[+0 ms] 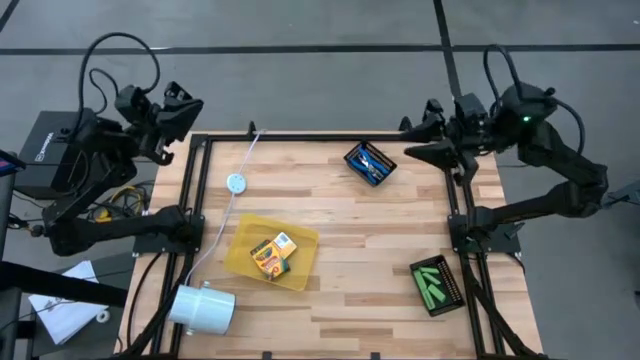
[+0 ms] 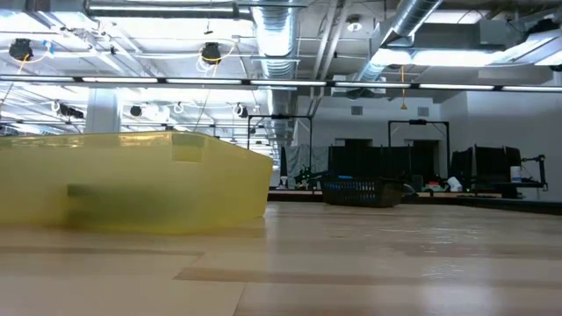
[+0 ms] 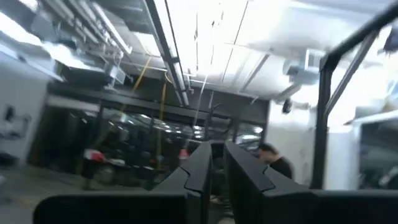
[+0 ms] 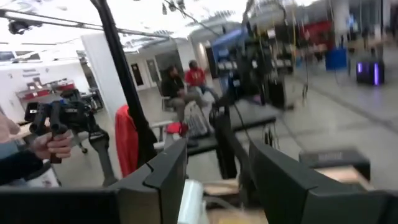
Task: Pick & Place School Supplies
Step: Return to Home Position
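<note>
Crayon packs [image 1: 271, 256] lie in the yellow bin [image 1: 240, 240] near the surface's [image 1: 330, 200] left edge. The left claw [image 1: 190, 110], seemingly together, hangs off that edge. The right claw [image 1: 406, 138], fingers apart, hangs over the right edge.

The yellow-and-green crayon packs [image 1: 272, 255] lay flat and touching one another inside the yellow bin [image 1: 243, 240], toward my left side of the wooden surface [image 1: 340, 225]. The blue-handled scissors [image 1: 370, 163] lay in a black mesh tray [image 1: 350, 156] set askew on my right side. The bright green sticks [image 1: 434, 283] lay side by side in a second black mesh tray [image 1: 456, 290], well apart from the scissors.
</note>
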